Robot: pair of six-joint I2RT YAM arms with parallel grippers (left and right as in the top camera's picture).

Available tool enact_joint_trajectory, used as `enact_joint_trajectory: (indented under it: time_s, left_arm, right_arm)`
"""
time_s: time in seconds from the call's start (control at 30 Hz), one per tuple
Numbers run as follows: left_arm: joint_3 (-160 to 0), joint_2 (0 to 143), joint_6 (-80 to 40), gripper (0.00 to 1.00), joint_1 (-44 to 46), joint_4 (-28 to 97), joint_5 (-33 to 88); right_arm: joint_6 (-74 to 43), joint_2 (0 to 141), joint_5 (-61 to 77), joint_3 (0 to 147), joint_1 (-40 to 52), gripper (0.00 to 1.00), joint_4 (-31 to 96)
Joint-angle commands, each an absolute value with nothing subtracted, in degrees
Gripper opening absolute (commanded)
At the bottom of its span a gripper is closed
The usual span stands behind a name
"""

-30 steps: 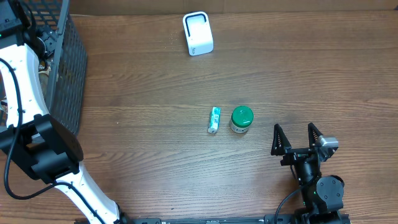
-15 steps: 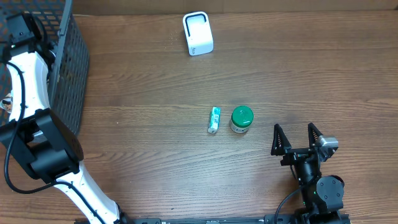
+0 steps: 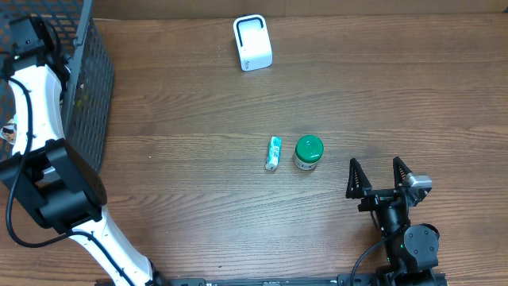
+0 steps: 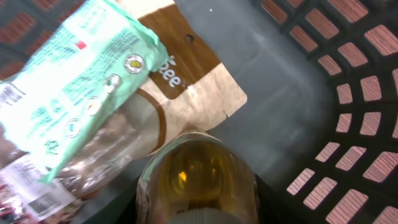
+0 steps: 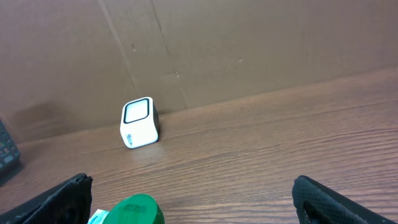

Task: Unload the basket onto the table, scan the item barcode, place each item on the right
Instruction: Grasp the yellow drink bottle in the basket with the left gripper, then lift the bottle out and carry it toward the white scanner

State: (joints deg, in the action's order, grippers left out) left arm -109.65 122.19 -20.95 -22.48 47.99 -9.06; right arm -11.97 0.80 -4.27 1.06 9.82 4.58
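Item for scanning, by my reading: amber bottle point(image 4: 196, 180), bottom centre of the left wrist view, seen end-on from above. It lies inside the black basket point(image 4: 348, 124), against a brown pouch point(image 4: 193, 81) and beside a mint-green packet point(image 4: 68, 81).

Left arm point(image 3: 36, 95) reaches into the basket at the upper left of the overhead frame, camera straight over the bottle; probably lined up for a pick. The left gripper's fingers do not show clearly, so I cannot tell whether they are clenched on the bottle or apart.

White scanner point(image 3: 252, 43) stands at top centre of the table point(image 3: 397, 95), well apart from the basket; the bottle has to be carried there.

Green-lidded jar point(image 3: 309, 152) and small tube point(image 3: 273, 152) sit side by side mid-frame.

Right gripper point(image 3: 377, 176), lower right, fingers spread wide, holding nothing; likely parked out of the way.
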Motion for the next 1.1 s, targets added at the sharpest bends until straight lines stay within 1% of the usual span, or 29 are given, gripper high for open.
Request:
enact_joint_trajectory:
  time_s: [0.0, 0.33, 0.6, 0.8, 1.07]
  left_arm:
    - [-114.8, 115.0, -20.1, 0.39, -21.8, 48.3, -12.5]
    - [-116.5, 98.7, -20.2, 0.4, -20.8, 48.6, -12.0]
    - [-116.5, 89.4, -20.1, 0.4, -16.8, 50.2, -12.0]
    - [-116.5, 85.7, -20.1, 0.4, -9.1, 53.8, -12.1]
    - [-116.4, 86.7, -20.2, 0.39, 5.5, 59.7, -14.2]
  right_arm:
    - [-11.7, 0.2, -3.9, 0.4, 9.6, 1.0, 4.4]
    - [-11.7, 0.2, -3.9, 0.4, 9.6, 1.0, 4.4]
    - [-11.7, 0.2, -3.9, 0.4, 9.6, 1.0, 4.4]
    - [-11.7, 0.2, -3.9, 0.4, 9.6, 1.0, 4.4]
    - [-11.7, 0.2, -3.9, 0.4, 9.6, 1.0, 4.4]
